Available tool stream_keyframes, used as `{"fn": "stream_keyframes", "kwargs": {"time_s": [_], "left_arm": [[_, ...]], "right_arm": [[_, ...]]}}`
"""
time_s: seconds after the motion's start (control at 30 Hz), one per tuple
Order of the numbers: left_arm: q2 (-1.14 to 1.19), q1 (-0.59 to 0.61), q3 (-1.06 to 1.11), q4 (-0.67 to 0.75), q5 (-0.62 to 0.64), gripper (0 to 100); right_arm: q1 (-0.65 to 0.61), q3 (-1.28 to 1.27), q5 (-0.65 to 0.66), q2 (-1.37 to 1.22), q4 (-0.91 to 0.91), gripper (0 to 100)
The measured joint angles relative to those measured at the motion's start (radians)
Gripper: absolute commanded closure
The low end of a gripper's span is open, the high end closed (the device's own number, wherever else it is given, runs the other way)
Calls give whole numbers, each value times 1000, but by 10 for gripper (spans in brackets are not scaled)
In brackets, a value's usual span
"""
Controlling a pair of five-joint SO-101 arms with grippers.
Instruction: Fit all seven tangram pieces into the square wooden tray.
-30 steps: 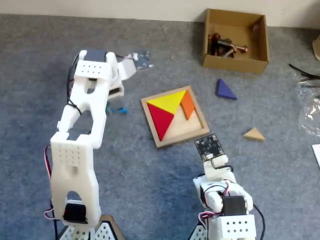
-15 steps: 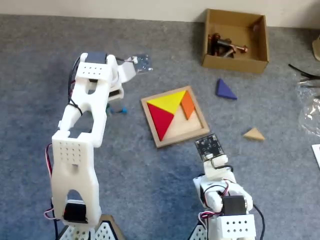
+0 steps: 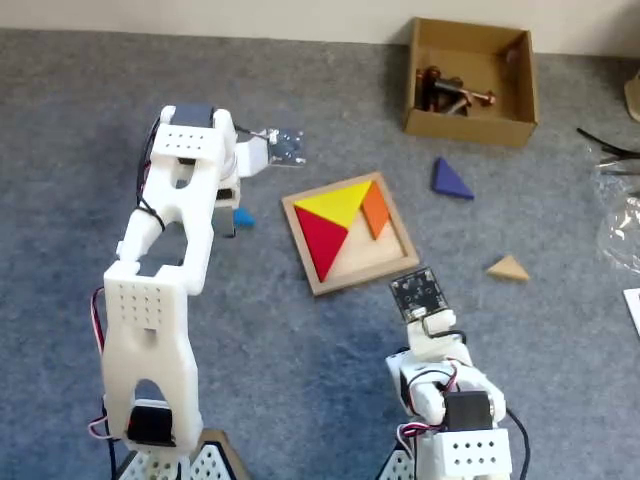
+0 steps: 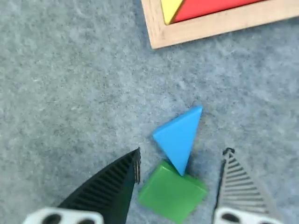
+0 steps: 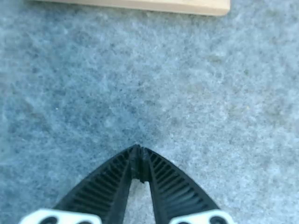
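The square wooden tray [image 3: 402, 262] lies mid-table and holds a yellow triangle [image 3: 333, 204], a red triangle [image 3: 322, 243] and an orange piece [image 3: 376, 213]. A purple triangle [image 3: 451, 179] and a tan triangle [image 3: 509, 268] lie on the carpet to its right. Left of the tray, a blue triangle [image 4: 179, 135] touches a green square [image 4: 172, 195]. My left gripper [image 4: 181, 161] hangs open over these two, one finger on each side. My right gripper [image 5: 140, 161] is shut on nothing, just in front of the tray's near edge [image 5: 140, 4].
A cardboard box [image 3: 470, 82] with metal parts stands at the back right. Cables and a clear bag [image 3: 620, 225] lie at the right edge. Grey carpet [image 3: 70, 130] covers the table.
My left arm has shifted slightly toward the tray, and the blue triangle now shows more plainly beside it. The right arm has kept still.
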State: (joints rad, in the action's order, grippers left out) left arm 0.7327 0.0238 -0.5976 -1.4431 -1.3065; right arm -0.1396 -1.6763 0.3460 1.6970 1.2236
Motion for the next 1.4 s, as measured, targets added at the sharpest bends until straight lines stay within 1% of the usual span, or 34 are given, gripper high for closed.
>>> {"fn": "stream_keyframes", "kwargs": {"time_s": [0.1, 0.17, 0.23, 0.37, 0.43, 0.57, 0.8, 0.9, 0.97, 1.1, 1.3, 1.4], "left_arm": [[0, 0, 0, 0, 0, 750], [0, 0, 2, 12, 0, 784], [0, 0, 11, 61, 6, 819], [14, 0, 14, 166, 86, 867], [14, 0, 14, 181, 100, 857], [14, 0, 14, 186, 109, 784], [14, 0, 15, 186, 107, 779], [14, -2, 15, 152, 40, 779], [14, -6, 15, 121, 17, 779], [14, -15, 15, 104, 15, 779], [14, -63, 15, 98, 15, 783], [48, -75, 15, 98, 15, 783]], "right_arm": [[0, 0, 0, 0, 0, 993], [0, 0, 0, 0, 0, 993], [0, 0, 0, 0, 0, 993], [0, 0, 0, 0, 0, 993], [0, 0, 0, 0, 0, 993], [0, 0, 0, 0, 0, 993], [0, 0, 0, 0, 0, 993], [0, 0, 0, 0, 0, 993], [0, 0, 0, 0, 0, 993], [0, 0, 0, 0, 0, 993], [0, 0, 0, 0, 0, 993], [0, 0, 0, 0, 0, 993]]}}
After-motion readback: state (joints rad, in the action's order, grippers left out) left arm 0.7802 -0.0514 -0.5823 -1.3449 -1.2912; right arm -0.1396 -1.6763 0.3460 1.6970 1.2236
